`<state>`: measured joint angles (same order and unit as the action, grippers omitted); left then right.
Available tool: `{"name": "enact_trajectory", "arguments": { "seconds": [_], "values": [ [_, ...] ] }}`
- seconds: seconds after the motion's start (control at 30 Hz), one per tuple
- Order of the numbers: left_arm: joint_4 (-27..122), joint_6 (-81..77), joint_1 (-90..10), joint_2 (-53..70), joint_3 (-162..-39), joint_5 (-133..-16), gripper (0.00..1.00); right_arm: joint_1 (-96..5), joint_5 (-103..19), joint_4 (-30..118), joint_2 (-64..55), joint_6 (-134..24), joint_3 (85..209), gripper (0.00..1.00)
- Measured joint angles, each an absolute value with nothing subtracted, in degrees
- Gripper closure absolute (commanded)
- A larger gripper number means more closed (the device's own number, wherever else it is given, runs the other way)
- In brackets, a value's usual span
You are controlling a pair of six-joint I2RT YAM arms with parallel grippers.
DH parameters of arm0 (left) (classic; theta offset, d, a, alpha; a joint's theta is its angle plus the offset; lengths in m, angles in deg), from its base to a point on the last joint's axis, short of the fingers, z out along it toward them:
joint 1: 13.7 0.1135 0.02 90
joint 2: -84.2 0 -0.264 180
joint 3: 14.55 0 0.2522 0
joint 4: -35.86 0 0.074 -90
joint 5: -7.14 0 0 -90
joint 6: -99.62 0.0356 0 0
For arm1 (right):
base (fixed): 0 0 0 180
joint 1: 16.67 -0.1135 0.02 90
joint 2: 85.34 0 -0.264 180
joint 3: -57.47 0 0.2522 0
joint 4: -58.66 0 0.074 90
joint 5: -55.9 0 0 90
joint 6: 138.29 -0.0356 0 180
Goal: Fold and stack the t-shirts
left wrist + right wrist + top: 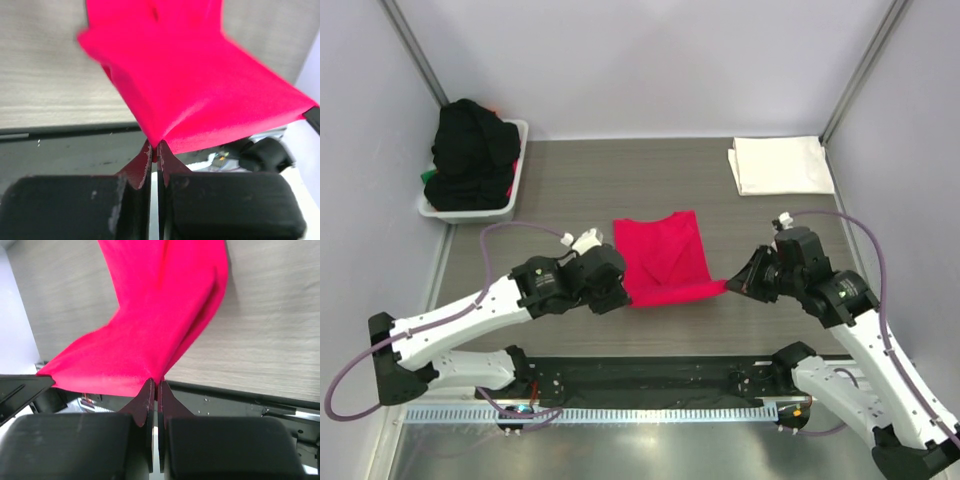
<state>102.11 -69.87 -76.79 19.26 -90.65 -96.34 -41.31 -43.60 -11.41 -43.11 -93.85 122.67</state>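
Observation:
The pinkish-red t-shirt [663, 258] lies partly folded in the middle of the table, its near edge lifted and stretched between both grippers. My left gripper [623, 291] is shut on its near left corner [156, 131]. My right gripper [731, 286] is shut on its near right corner [150, 371]. A white t-shirt [780, 165] lies folded in a neat rectangle at the far right. Black t-shirts [470, 152] are heaped in the basket, with bits of green and orange cloth showing at the heap's edges.
The white slotted basket [512, 190] stands at the far left by the wall. A black strip [650, 375] runs along the table's near edge, between the arm bases. Grey walls and metal posts close in the sides and back.

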Motion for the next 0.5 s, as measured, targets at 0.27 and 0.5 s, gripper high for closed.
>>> {"name": "enact_trajectory", "arguments": {
  "seconds": [0.27,0.5],
  "values": [
    [104.3,-66.7,-69.8,15.0,-97.3,-98.5,0.97,-41.5,-35.7,-13.9,-30.6,-91.3,135.8,0.99],
    [97.7,-61.6,-55.4,9.8,-95.7,-89.6,0.97,-41.6,-32.2,-12.1,-15.3,-87.7,143.3,0.99]
  ]
}}
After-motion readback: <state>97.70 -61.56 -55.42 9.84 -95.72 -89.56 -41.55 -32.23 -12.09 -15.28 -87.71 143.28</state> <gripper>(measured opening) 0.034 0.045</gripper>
